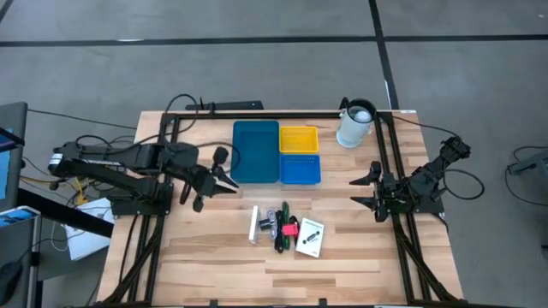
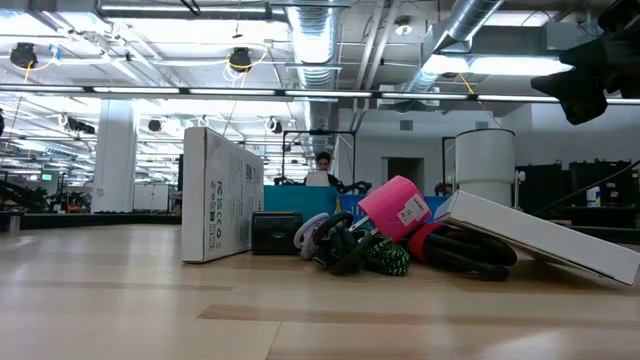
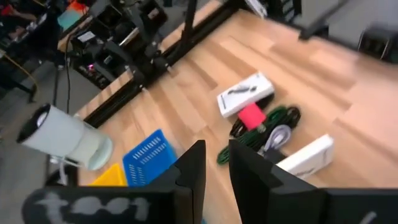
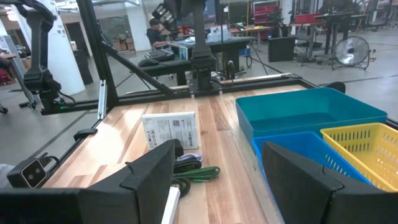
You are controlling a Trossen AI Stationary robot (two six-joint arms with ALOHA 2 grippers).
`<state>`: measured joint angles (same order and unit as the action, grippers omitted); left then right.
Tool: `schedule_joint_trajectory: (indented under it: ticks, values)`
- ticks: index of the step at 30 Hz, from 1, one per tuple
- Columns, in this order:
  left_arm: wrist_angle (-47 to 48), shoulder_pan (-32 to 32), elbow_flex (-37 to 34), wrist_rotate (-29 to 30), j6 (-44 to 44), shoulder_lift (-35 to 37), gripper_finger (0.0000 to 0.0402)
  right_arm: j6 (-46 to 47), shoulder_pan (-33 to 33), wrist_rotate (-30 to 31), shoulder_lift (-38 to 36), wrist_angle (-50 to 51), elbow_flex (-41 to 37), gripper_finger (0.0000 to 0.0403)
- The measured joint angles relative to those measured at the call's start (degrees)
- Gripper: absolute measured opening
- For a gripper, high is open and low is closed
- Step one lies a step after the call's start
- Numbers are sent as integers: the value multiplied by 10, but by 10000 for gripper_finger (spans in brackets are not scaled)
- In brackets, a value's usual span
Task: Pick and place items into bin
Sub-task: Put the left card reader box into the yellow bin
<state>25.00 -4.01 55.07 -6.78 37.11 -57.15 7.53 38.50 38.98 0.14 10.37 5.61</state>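
The items lie in a small heap at the table's near middle: a white bar, black and green cords, a small silver piece, a red piece and a white printed card. The bin stands behind them: a long teal tray, a yellow tray and a blue tray. My left gripper hovers left of the teal tray; its fingers stand a narrow gap apart, nothing between them. My right gripper waits open at the right.
A white cylindrical jug stands at the far right, to the right of the yellow tray. Black frame rails run along the table's left, right and far sides. Bare wood lies left and right of the heap and along the near edge.
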Motion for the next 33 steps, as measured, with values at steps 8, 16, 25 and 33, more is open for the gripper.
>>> schedule_joint_trajectory:
  ticks: [8,16,25,33]
  values:
    - [0,-69,0,80,-30,-45,59,0,0,0,0,0,0,235]
    - [-1,-109,0,144,-181,-68,65,0,0,0,0,0,0,235]
    - [47,-107,0,159,-408,-62,108,0,0,0,0,0,0,235]
    - [94,-106,0,147,-582,-62,150,0,0,0,0,0,0,235]
